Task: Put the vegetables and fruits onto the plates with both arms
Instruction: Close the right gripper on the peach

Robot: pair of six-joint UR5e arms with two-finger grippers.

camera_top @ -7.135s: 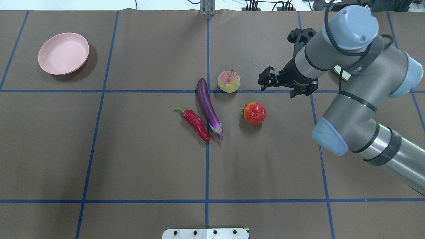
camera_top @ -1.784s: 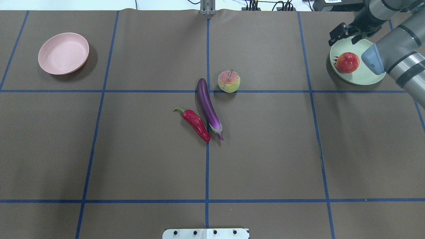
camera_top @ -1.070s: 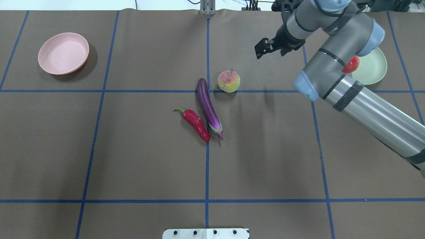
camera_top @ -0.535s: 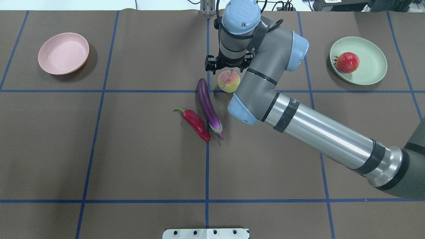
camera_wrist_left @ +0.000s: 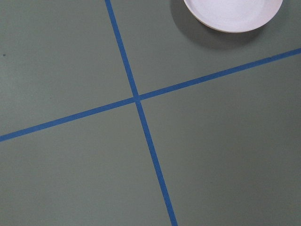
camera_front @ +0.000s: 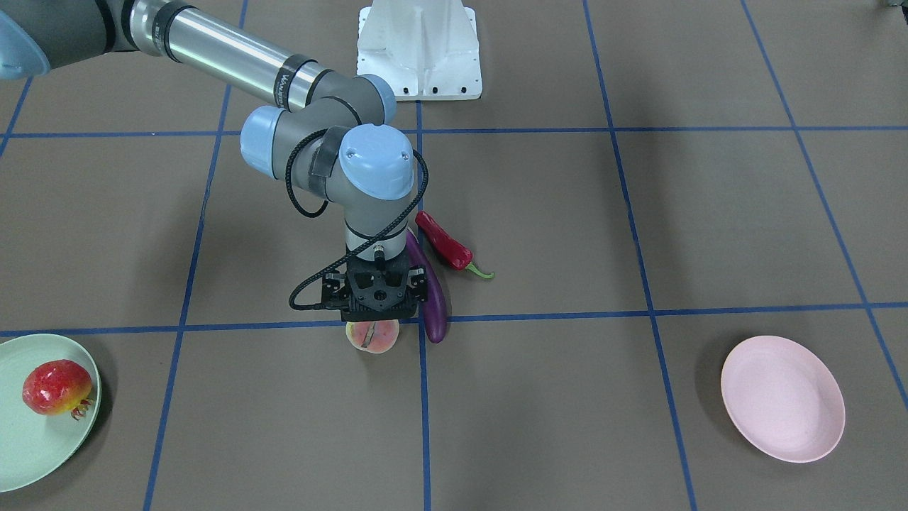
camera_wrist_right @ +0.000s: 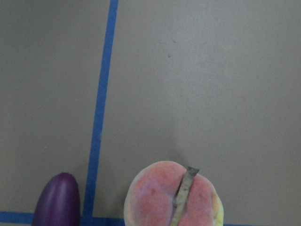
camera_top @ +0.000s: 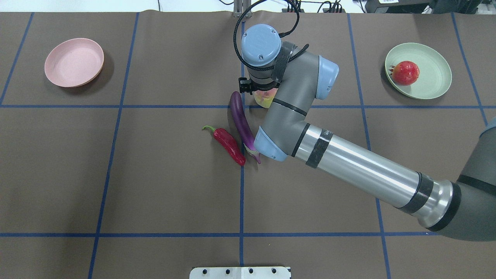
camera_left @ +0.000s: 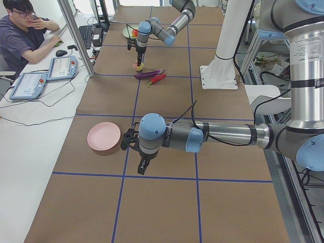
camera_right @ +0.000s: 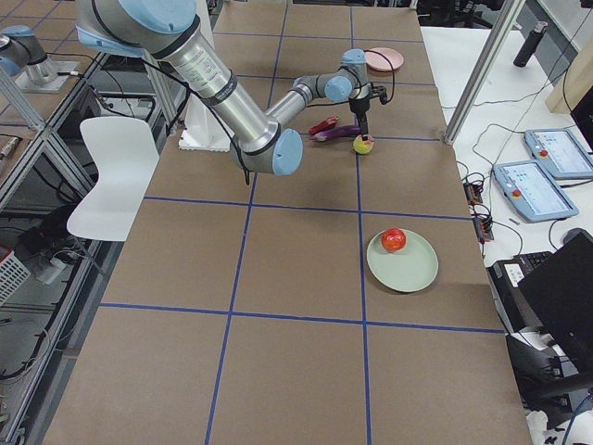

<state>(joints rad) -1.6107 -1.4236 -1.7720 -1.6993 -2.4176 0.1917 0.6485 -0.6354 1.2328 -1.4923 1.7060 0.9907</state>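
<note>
My right gripper (camera_front: 375, 317) hangs straight down over the pale pink-green peach (camera_front: 374, 337), close above it, with its jaws open and nothing in them. The peach fills the bottom of the right wrist view (camera_wrist_right: 171, 197). The purple eggplant (camera_top: 240, 116) lies just beside it, and the red chili pepper (camera_top: 228, 145) lies along the eggplant. The pomegranate (camera_top: 405, 73) rests on the mint green plate (camera_top: 436, 79). The pink plate (camera_top: 74, 62) holds nothing. My left gripper (camera_left: 143, 166) shows only in the exterior left view, beside the pink plate (camera_left: 104, 137); I cannot tell whether it is open.
The white base block (camera_front: 418, 50) stands at the robot's side of the table. Blue tape lines grid the brown mat. An operator (camera_left: 23, 35) sits at a desk with tablets past the table's far edge.
The right arm left the pomegranate on the green plate, swung across to the peach with open jaws, and has now come lower over it.
</note>
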